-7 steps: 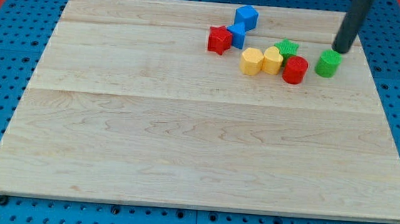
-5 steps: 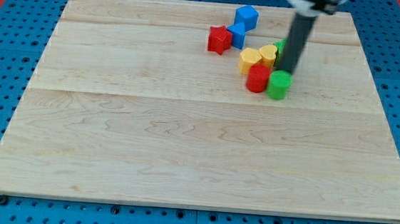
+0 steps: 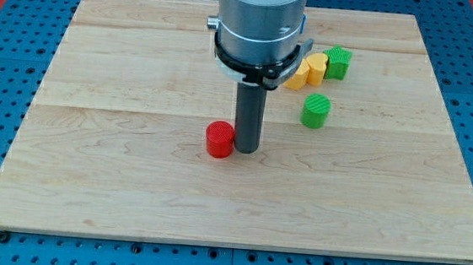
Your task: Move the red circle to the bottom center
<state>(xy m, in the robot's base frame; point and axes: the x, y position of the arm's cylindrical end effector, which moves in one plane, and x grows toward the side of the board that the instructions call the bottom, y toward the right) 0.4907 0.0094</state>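
The red circle (image 3: 219, 139) lies on the wooden board (image 3: 114, 182), a little left of centre and below the middle. My tip (image 3: 245, 148) stands right against the red circle's right side. The arm's grey body hangs over the board's upper middle and hides what lies behind it.
A green cylinder (image 3: 315, 110) sits to the right of my tip. Two yellow blocks (image 3: 307, 71) and a second green block (image 3: 338, 62) cluster at the upper right, the left yellow one partly hidden by the arm. The blue and red star blocks are hidden.
My tip has swept from the upper right down and left. The red circle moved with it from the cluster to below the middle. The green cylinder shifted clearly down and left.
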